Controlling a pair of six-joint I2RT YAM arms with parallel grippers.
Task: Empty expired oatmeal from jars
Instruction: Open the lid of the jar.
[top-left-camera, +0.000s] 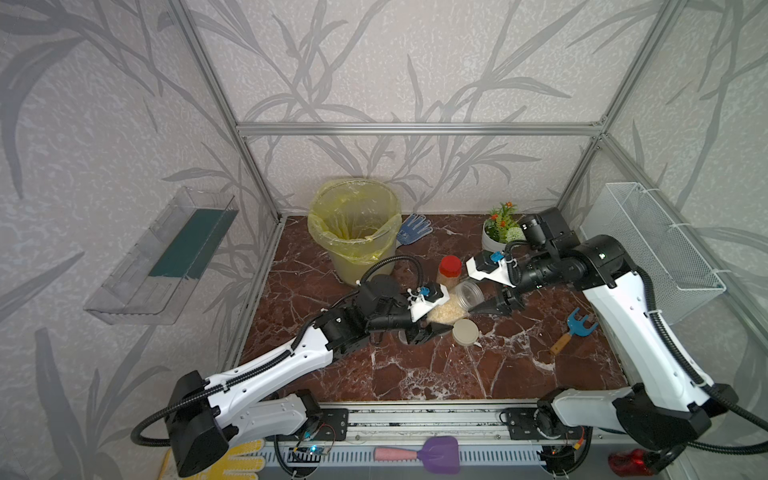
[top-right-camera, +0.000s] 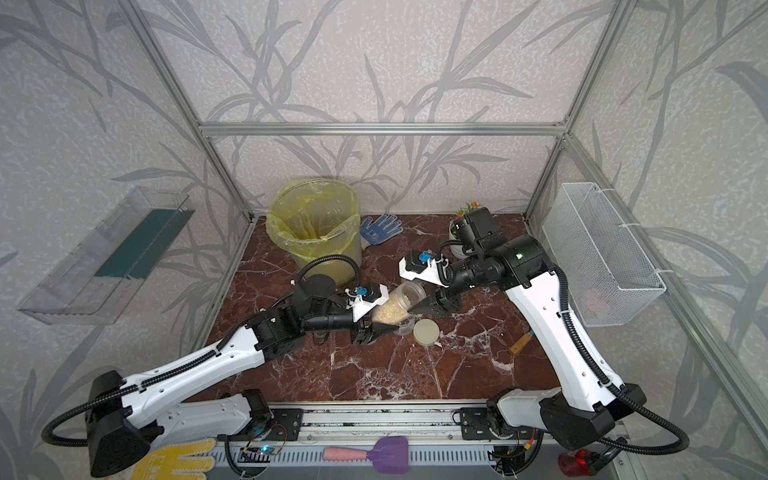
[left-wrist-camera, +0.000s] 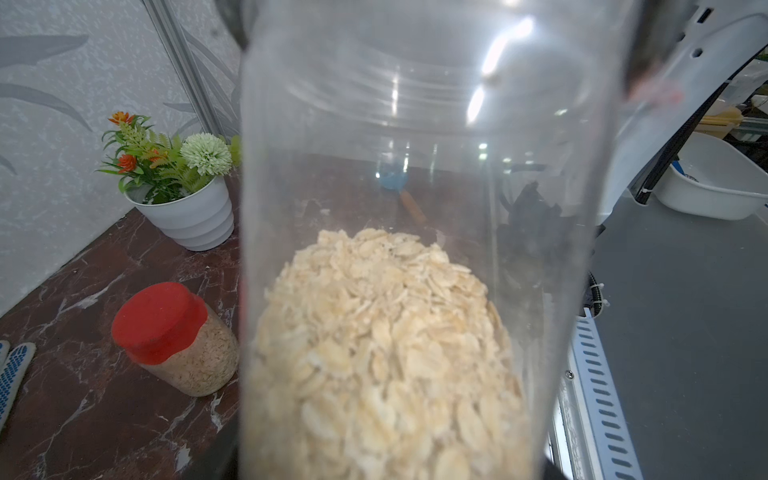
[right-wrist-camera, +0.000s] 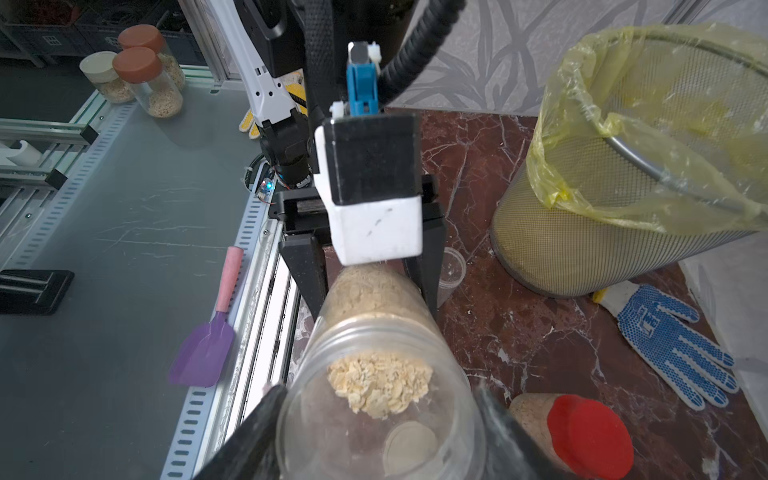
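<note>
A: Marble tabletop (top-left-camera: 415, 374), middle: clear jar (top-left-camera: 467, 293) held tilted above it, oatmeal (top-left-camera: 442, 313) pooled at the lower end.
B: Left gripper (top-left-camera: 438, 328) clenched on that lower end, right gripper (top-left-camera: 482, 308) clenched at the mouth end. Red-capped jar (top-left-camera: 449, 270) just beside, toward the far edge.

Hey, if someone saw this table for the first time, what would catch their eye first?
A clear jar partly filled with oatmeal, held tilted over the middle of the marble table, the left tool clamping its base end and the right tool its mouth end. At the back left stands a bucket with a bright yellow liner, and a red-capped jar stands just behind the held one.
</note>
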